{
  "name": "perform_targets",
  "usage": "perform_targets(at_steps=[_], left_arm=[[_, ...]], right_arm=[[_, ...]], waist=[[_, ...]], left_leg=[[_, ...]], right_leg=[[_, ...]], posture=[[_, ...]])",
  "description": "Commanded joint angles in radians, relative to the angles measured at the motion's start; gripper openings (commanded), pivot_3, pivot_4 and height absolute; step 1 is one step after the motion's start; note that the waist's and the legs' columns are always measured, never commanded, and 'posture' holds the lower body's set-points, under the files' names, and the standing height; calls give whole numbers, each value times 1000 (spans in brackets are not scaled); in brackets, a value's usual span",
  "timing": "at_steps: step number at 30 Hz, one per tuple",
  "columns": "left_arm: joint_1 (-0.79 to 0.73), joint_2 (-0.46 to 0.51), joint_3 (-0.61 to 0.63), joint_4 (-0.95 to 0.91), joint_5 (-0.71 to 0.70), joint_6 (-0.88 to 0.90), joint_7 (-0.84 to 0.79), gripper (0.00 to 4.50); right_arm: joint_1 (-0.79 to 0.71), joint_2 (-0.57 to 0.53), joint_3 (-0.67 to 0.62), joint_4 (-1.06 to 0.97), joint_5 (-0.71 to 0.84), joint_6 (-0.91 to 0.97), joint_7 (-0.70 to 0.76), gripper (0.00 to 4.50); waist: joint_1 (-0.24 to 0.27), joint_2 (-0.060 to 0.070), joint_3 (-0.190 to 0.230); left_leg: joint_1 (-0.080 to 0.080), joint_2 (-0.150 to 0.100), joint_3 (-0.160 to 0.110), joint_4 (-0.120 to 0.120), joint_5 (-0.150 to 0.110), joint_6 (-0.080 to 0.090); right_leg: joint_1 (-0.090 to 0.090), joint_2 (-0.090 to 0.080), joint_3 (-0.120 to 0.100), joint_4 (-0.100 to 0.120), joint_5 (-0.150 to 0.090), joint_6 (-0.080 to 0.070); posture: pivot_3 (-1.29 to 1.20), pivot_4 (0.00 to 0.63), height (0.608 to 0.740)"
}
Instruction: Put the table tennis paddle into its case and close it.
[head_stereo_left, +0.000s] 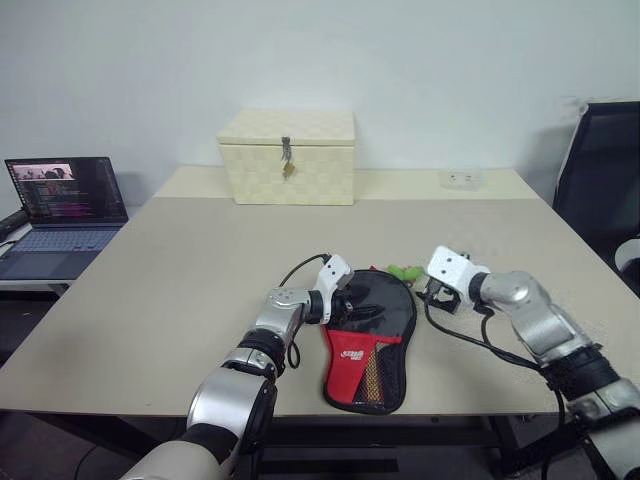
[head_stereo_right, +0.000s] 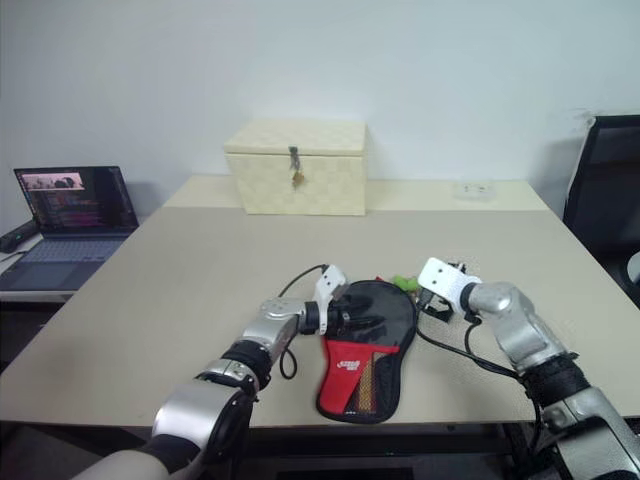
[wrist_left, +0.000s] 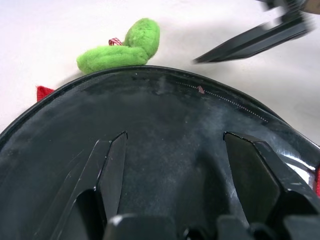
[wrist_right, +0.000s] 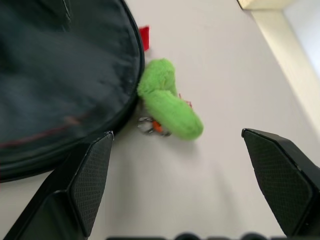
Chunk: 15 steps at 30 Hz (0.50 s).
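- I see the case (head_stereo_left: 372, 340) lying flat near the table's (head_stereo_left: 200, 270) front edge, red panel toward me; I can't see the paddle.
- My left gripper (wrist_left: 172, 165) sits on the case's round end, fingers apart, gripping nothing.
- My right gripper (wrist_right: 180, 185) hovers wide open and empty by the green tag (wrist_right: 167, 102), just beyond the case.
- Cream box (head_stereo_left: 288, 155) stands at the far edge, laptop (head_stereo_left: 62, 215) off left, chair (head_stereo_left: 600, 180) right.

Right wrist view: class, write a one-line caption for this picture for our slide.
Open right gripper aimed at the fluffy green zipper tag lying on the table beside the black case.
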Motion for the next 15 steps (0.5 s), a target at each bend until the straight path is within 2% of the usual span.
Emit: perform_targets(at_steps=[1,6,7,9,15], left_arm=[[0,-7,-2,-13,-6,-4,5,3327],[4,-2,-1,-15,-7,3,9,3327],[4,-2,-1,-15,-7,3,10,3348],[5,-4,-2,-16,-6,4,11,3353],[10,-13,-6,-6,-3,8,21,3353]], right_arm=[[-99,34,19,165,-86,-171,-70,4500],[-207,103,66,395,-172,-329,-112,4500],[-218,112,71,428,-184,-350,-116,4319],[-232,123,73,472,-197,-386,-114,3875],[-224,124,60,488,-205,-424,-83,1737]], waist=[[2,0,0],[1,0,0],[2,0,0],[2,0,0],[2,0,0]], left_leg=[[0,0,0,0,0,0],[0,1,0,0,0,0],[0,1,0,0,0,0],[0,1,0,0,0,0],[0,1,0,0,0,0]], right_leg=[[0,0,0,0,0,0],[0,-1,0,0,0,0],[0,-1,0,0,0,0],[0,-1,0,0,0,0],[0,-1,0,1,0,0]], posture=[[0,150,740],[0,150,740],[0,150,740],[0,150,740],[0,150,740]])
